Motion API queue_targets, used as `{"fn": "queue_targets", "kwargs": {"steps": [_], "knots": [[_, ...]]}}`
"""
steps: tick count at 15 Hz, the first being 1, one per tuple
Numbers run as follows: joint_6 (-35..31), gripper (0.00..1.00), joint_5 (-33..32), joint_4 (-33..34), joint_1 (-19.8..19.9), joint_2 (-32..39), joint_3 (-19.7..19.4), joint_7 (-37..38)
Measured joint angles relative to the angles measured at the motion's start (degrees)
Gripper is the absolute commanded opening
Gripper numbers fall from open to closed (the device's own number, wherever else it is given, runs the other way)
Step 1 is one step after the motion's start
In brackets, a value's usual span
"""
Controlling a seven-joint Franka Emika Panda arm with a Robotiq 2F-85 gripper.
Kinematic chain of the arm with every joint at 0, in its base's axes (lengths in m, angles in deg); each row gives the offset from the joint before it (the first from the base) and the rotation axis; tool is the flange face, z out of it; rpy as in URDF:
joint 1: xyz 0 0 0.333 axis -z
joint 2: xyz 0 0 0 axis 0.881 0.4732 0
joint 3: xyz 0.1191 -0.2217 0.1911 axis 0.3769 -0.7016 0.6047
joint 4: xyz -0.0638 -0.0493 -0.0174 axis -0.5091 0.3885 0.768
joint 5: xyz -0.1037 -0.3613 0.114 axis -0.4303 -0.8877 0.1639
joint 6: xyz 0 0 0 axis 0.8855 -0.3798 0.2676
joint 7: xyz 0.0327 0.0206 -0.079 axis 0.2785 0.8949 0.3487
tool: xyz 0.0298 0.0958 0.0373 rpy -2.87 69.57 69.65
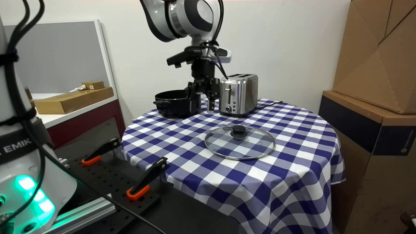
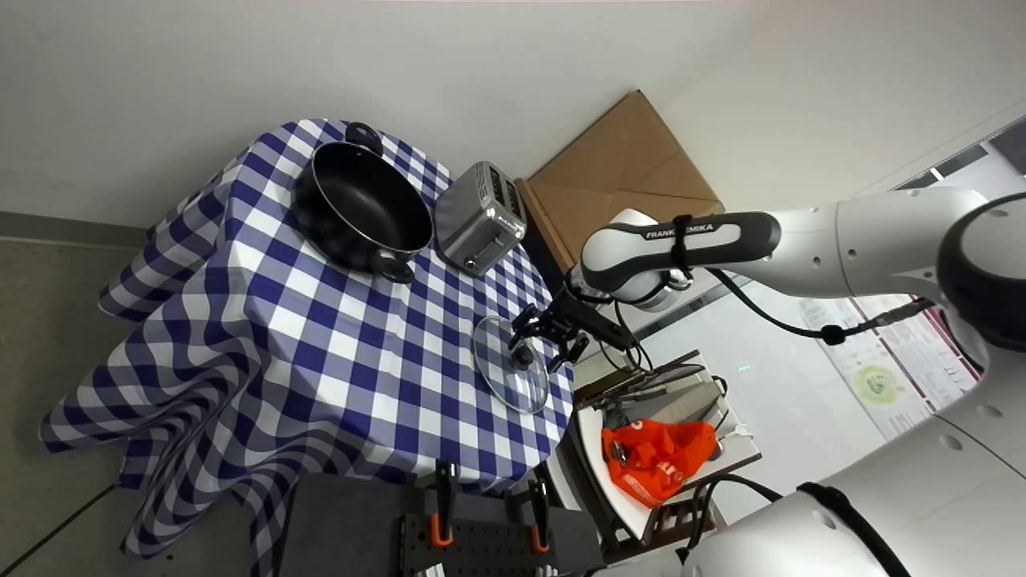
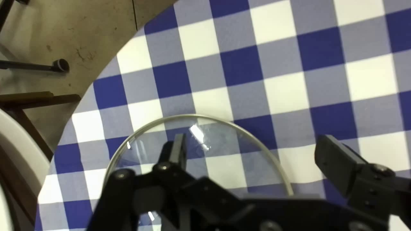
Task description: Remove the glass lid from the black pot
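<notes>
Lab: Franka robot arm (image 2: 886,240), perforated plate (image 1: 110,178) with clamps (image 1: 148,177), cardboard boxes (image 1: 373,61); far-off sheets (image 2: 874,385) probably posters.

1. In the wrist view, the claw (image 3: 252,144) has its fingers (image 3: 337,163) wide apart, one over the glass lid (image 3: 215,150), the other past it.
2. The lid's dark knob (image 1: 239,130) has room all round.
3. On the table (image 1: 302,130), broad checked cloth (image 1: 185,138) leaves passage between lid and black pot (image 2: 357,210).
4. A silver toaster (image 2: 481,216) stands just beside the pot.
5. Behind both, a wall (image 1: 286,48); beside the table, cardboard boxes (image 1: 373,58).
</notes>
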Motion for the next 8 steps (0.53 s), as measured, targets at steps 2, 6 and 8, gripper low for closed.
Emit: {"fn": "queue_targets", "kwargs": {"steps": [2,6,8], "knots": [[4.48,1.0,-0.81,-3.02,-1.61,-6.04,2.31,-0.01],[9.85,1.0,-2.2,-8.26,-4.76,-17.69,8.7,0.06],[10.84,1.0,-2.39,-10.2,-5.83,-22.2,10.85,0.06]]}}
